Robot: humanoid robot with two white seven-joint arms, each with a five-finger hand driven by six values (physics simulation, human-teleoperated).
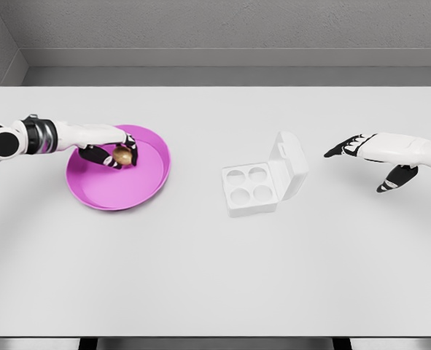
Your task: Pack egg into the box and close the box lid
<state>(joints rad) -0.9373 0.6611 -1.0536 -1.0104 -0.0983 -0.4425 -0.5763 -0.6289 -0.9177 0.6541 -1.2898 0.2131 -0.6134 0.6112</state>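
A brown egg (122, 156) lies in the magenta plate (144, 186) at the left of the white table. My left hand (116, 152) reaches over the plate from the left, its fingers curled around the egg. In the middle stands a white egg box (251, 189) with four round empty cups, its lid (291, 165) tilted up on the right side. To the right of the box my right hand (365, 157) hovers with fingers spread, holding nothing.
The white table (215, 277) runs wide under everything, with a dark front edge at the bottom. A grey wall stands behind it.
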